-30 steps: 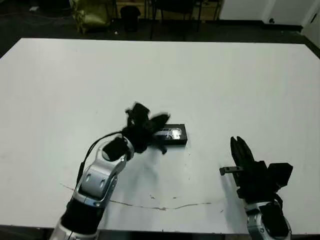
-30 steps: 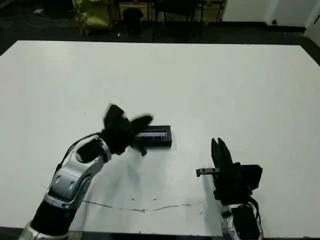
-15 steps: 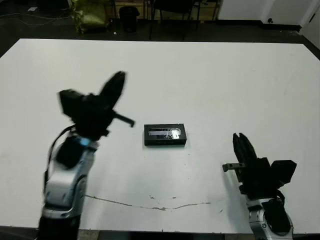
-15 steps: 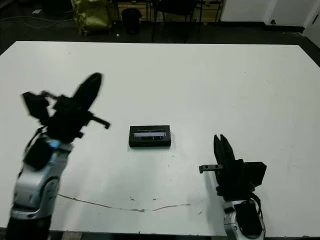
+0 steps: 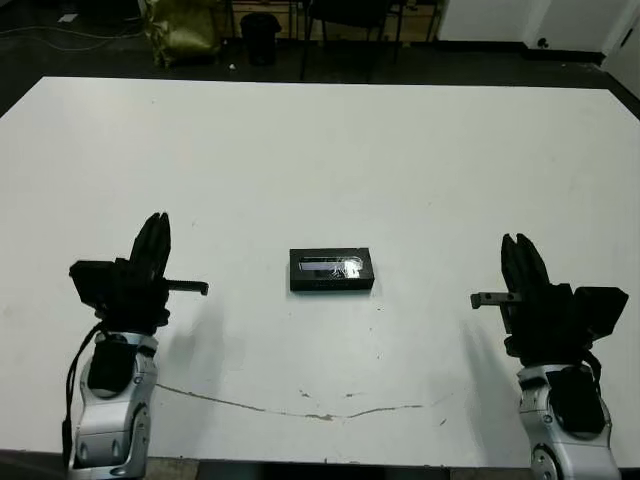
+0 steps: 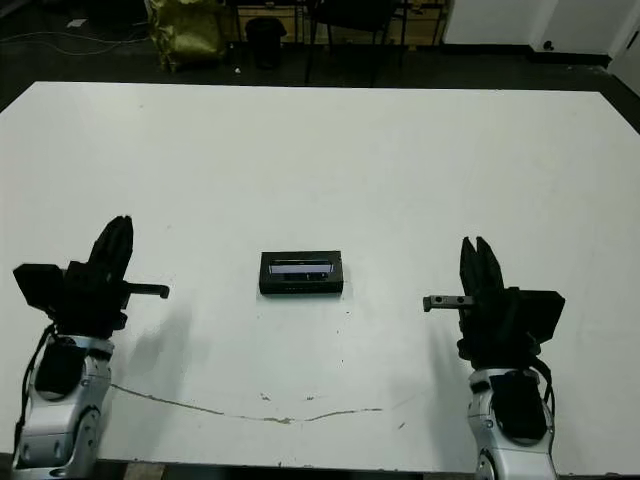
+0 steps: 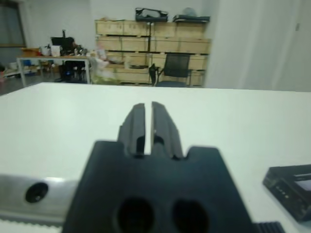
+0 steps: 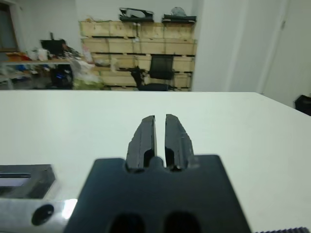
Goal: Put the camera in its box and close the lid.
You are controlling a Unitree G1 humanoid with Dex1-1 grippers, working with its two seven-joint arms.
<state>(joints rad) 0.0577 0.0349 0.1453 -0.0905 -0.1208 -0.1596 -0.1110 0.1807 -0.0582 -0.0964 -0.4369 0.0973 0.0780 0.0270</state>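
Note:
The box (image 5: 331, 285) lies in the middle of the table with the flat black lid (image 5: 331, 266) resting on it, glossy strip up. The camera is hidden. My left gripper (image 5: 158, 226) stands well to the left of the box, shut and holding nothing. Its wrist view shows the fingers (image 7: 134, 125) pressed close and a corner of the box (image 7: 291, 182) off to one side. To the right of the box my right gripper (image 5: 521, 247) is also shut and holds nothing. The box (image 8: 24, 177) appears at the edge of its wrist view too.
A thin crack line (image 5: 300, 412) runs across the white table near its front edge. Beyond the far edge stand a yellow bag (image 5: 182, 28) and chairs (image 5: 350, 20) on a dark floor. Stacked crates (image 7: 150, 53) fill the background of the wrist views.
My left arm has pulled away from the box, swung out to the left and is now above the table's left side. My right arm has shifted a little to the right.

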